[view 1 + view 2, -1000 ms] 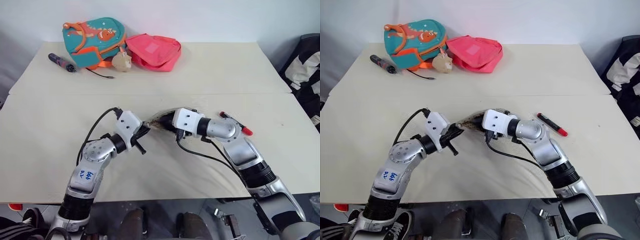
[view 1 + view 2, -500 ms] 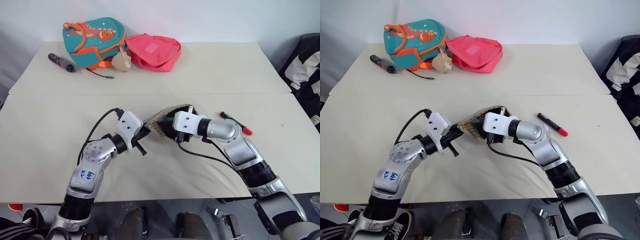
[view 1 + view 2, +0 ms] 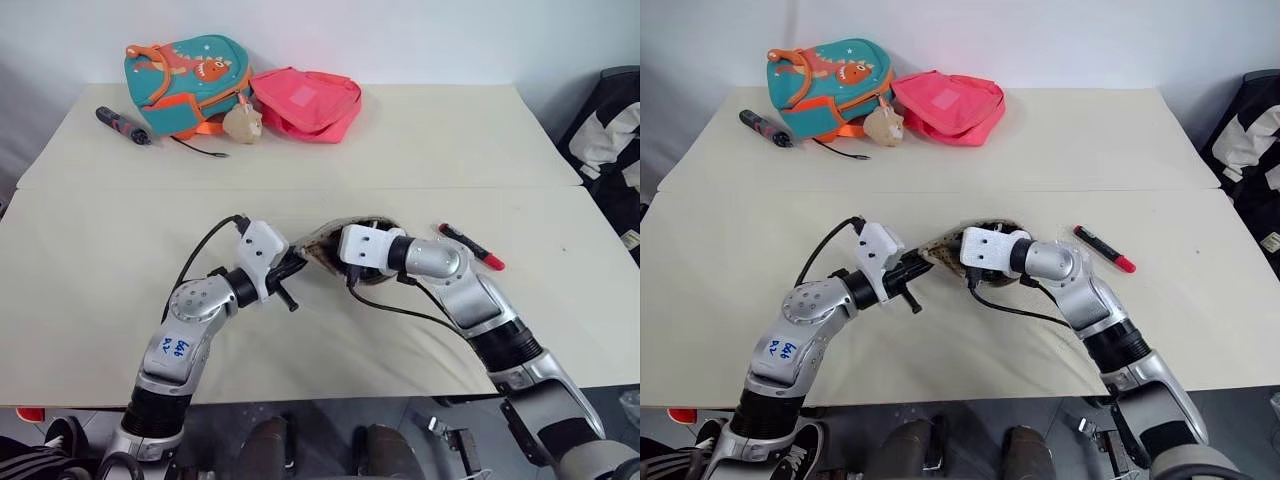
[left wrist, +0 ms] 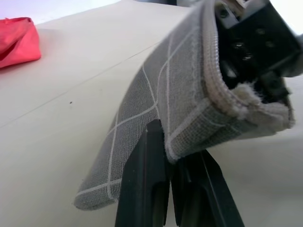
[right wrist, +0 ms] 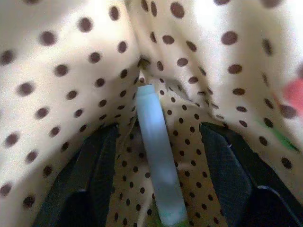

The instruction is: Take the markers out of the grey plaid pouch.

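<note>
Your left hand [image 4: 165, 189] is clamped tight on the grey pouch [image 4: 161, 109], lifting its edge off the counter [image 3: 100, 260]. Your right hand [image 5: 156, 179] sits inside it, fingers [image 5: 94, 175] spread either side of a pale marker [image 5: 156, 165], not gripping.

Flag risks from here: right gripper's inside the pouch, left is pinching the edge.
1. Right gripper fingers straddle the pale marker with polka-dot lining close around them; closing could catch lining.
2. Left gripper pinches only the grey plaid pouch edge; a pull could slip it free.
</note>
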Robot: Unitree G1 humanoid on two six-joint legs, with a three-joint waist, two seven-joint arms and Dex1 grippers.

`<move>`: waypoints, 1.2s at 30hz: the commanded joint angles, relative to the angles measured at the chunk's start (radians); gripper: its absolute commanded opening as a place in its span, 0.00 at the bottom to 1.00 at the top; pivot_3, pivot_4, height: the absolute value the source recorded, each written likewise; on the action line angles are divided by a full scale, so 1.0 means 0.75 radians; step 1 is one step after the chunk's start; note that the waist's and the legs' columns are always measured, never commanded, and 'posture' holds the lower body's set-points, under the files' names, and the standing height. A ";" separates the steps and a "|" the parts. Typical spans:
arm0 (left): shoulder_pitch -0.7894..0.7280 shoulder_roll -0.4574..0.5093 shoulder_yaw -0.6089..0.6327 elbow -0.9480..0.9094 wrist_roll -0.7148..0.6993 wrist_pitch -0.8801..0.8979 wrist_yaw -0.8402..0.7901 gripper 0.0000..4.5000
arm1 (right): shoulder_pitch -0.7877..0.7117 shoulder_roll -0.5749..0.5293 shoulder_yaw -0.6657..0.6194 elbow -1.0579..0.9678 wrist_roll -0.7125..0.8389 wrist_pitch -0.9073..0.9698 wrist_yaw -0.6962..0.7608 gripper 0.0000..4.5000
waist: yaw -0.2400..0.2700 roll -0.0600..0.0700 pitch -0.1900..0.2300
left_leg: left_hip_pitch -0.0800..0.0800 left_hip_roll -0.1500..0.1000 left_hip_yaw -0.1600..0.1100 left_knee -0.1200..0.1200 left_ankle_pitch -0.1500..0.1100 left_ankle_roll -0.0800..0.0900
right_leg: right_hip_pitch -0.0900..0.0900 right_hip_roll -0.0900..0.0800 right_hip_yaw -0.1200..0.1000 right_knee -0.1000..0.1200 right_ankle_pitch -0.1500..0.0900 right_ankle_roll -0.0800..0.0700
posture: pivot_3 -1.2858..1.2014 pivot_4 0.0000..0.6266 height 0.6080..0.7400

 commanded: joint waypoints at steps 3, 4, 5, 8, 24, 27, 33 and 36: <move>-0.029 -0.008 -0.004 -0.082 -0.029 -0.011 -0.008 0.00 | -0.023 0.019 0.004 0.039 -0.030 -0.051 -0.033 0.64 | 0.001 0.000 0.000 | 0.000 0.000 0.000 0.000 0.000 0.000 | 0.000 0.000 0.000 0.000 0.000 0.000 | 0.52 0.24 1.00; -0.029 -0.007 -0.003 -0.082 -0.028 -0.012 -0.008 0.00 | -0.021 0.024 -0.003 0.039 -0.021 -0.053 -0.031 0.60 | 0.000 0.000 0.000 | 0.000 0.000 0.000 0.000 0.000 0.000 | 0.000 0.000 0.000 0.000 0.000 0.000 | 0.52 0.24 1.00; -0.027 -0.005 -0.002 -0.082 -0.023 -0.015 -0.004 0.00 | -0.018 0.025 -0.009 0.036 -0.013 -0.055 -0.027 0.55 | 0.000 0.000 0.000 | 0.000 0.000 0.000 0.000 0.000 0.000 | 0.000 0.000 0.000 0.000 0.000 0.000 | 0.52 0.24 1.00; -0.018 0.000 0.007 -0.066 -0.003 -0.027 0.013 0.00 | -0.009 0.012 -0.014 0.016 -0.004 -0.070 -0.011 0.35 | 0.000 0.000 0.000 | 0.000 0.000 0.000 0.000 0.000 0.000 | 0.000 0.000 0.000 0.000 0.000 0.000 | 0.52 0.24 1.00; -0.053 0.032 0.056 0.048 0.079 -0.081 0.095 0.00 | 0.036 -0.054 -0.190 -0.261 0.388 0.120 0.265 0.09 | 0.001 0.000 0.000 | 0.000 0.000 0.000 0.001 0.000 0.000 | 0.000 0.000 0.000 0.000 0.000 0.000 | 0.52 0.24 1.00; -0.058 0.040 0.062 0.068 0.085 -0.093 0.099 0.00 | 0.040 -0.074 -0.230 -0.285 0.451 0.135 0.298 0.09 | 0.003 0.000 0.000 | 0.000 0.000 0.000 0.001 0.000 0.001 | 0.001 0.000 0.000 0.000 0.000 0.000 | 0.52 0.24 1.00; -0.058 0.047 0.066 0.087 0.095 -0.096 0.109 0.00 | 0.055 -0.115 -0.307 -0.282 0.567 0.170 0.339 0.09 | 0.003 0.000 0.000 | 0.000 0.000 0.000 0.001 0.000 0.001 | 0.001 0.000 0.000 0.000 0.000 0.000 | 0.52 0.24 1.00; -0.048 0.051 0.053 0.085 0.101 -0.096 0.102 0.00 | 0.054 -0.110 -0.335 -0.285 0.625 0.196 0.336 0.09 | 0.003 0.000 0.000 | 0.000 0.000 0.000 0.001 0.000 0.001 | 0.001 0.000 0.000 0.001 0.000 0.000 | 0.52 0.24 1.00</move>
